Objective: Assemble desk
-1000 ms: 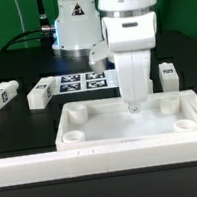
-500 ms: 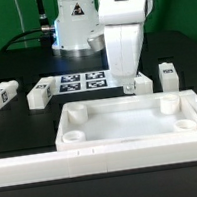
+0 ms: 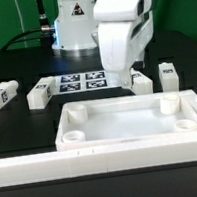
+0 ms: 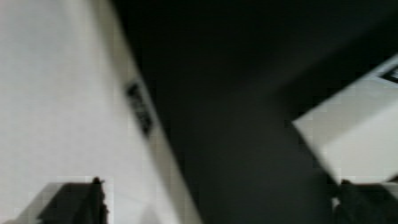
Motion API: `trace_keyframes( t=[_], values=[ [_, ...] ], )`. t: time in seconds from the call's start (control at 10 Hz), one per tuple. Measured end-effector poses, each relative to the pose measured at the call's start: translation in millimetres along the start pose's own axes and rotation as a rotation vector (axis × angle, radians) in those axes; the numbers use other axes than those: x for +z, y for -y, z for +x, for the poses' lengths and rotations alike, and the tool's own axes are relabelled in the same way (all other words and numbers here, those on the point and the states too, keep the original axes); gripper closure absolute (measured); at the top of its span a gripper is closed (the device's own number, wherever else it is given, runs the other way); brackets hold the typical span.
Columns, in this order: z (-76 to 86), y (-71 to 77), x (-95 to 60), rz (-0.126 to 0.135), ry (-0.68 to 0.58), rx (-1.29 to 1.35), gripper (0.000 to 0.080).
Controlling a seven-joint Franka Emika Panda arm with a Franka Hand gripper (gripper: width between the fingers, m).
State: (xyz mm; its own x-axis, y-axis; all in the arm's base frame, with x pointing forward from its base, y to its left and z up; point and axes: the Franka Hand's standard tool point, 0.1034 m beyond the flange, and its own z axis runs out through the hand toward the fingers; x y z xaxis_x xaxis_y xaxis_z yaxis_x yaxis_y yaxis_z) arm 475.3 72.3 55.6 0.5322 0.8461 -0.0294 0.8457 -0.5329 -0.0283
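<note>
The one container on my screen is the tabletop (image 3: 125, 123), the white tray in the lower centre of the exterior view. Inside its rim I see four round sockets (image 3: 76, 113), one per corner, with plain white floor between them. Its near side sits just behind the long low wall (image 3: 55, 165) running across the bottom of the frame.

Four legs lie on the black table (image 3: 14, 123) beyond the tray. The first leg (image 3: 0, 96) is at the middle left, with the second leg (image 3: 40, 93) just right of it. The third leg (image 3: 141, 81) lies under the arm (image 3: 123, 28), and the fourth leg (image 3: 169, 75) is at the middle right. The marker board (image 3: 84, 82) lies flat between the second and third.

From outside, the fingertips show below the arm's tilted white housing. The wrist view shows them: the gripper (image 4: 219, 198) has its dark, blurred fingers (image 4: 75, 200) wide apart, with black table and the edge of a white part between them and nothing clamped. That view also shows a white part carrying a dark tag (image 4: 139, 105) and another white piece (image 4: 356, 110), both too blurred for me to name. The wall and board appear only in the exterior view.
</note>
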Motion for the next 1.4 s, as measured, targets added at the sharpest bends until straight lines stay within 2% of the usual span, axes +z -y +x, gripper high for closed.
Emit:
trace_keyframes(
  t=[0.1, 0.2, 0.6, 0.7, 0.8, 0.9, 1.0, 1.4],
  values=[
    [8.6, 9.9, -0.2, 0.005, 0.004, 0.045, 0.0151],
    [9.1, 10.4, 0.3, 0.015, 0.005, 0.060, 0.0151],
    [8.4, 10.1, 0.6, 0.015, 0.006, 0.152, 0.0151],
    [9.0, 11.7, 0.3, 0.015, 0.007, 0.259, 0.0151],
    [10.6, 21.8, 0.8, 0.019, 0.020, 0.477, 0.0151],
    [11.2, 31.0, 3.5, 0.041, 0.054, 0.641, 0.0151],
    [13.0, 33.0, 5.6, 0.058, 0.061, 0.741, 0.0151],
    [16.8, 37.3, 5.5, 0.076, 0.062, 0.983, 0.0151]
  ],
)
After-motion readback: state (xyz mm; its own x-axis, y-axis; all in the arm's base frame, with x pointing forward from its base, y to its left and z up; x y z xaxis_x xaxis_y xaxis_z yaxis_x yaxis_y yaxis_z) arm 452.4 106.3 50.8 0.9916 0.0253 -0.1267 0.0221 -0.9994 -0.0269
